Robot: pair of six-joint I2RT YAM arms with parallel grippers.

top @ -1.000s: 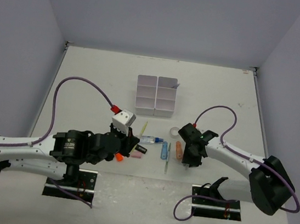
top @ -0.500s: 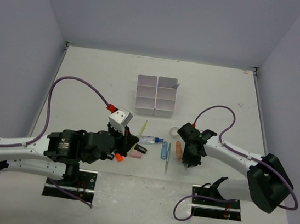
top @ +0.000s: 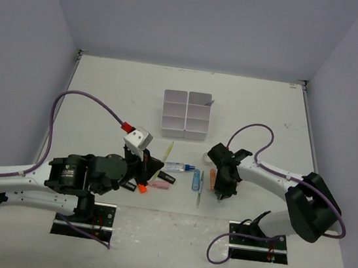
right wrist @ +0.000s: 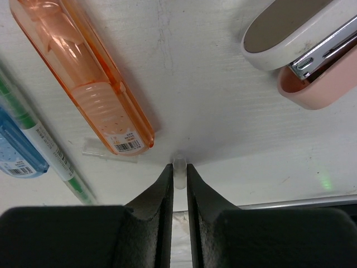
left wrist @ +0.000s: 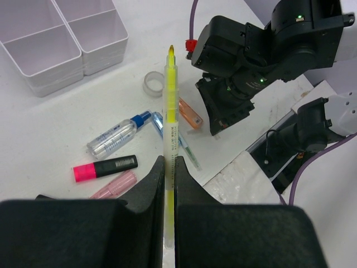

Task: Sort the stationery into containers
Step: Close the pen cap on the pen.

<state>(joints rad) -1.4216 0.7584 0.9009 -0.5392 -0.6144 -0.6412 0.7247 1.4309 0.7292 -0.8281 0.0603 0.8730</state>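
Note:
My left gripper (left wrist: 170,163) is shut on a thin yellow pen (left wrist: 170,89) that sticks out forward above the table; from above it points towards the white container tray (top: 186,115). My right gripper (right wrist: 178,171) is down at the table, its jaws closed on a small clear cap (right wrist: 179,162) that stands beside an orange translucent case (right wrist: 83,78). Between the arms lie a blue-capped glue pen (top: 180,167), a pink-ended black highlighter (left wrist: 106,167), a pink eraser (top: 159,185), a tape ring (top: 209,156) and a thin green pen (top: 200,191).
A pink and white stapler (right wrist: 304,50) lies just beyond my right fingers. A blue case (top: 195,179) sits left of the orange one. An orange-ended highlighter (top: 140,187) lies under my left wrist. The metal base plates (top: 256,247) line the near edge.
My right jaws have narrowed onto the small clear cap, and that wrist has shifted slightly left. My left arm has drawn back and left a little, still holding the yellow pen.

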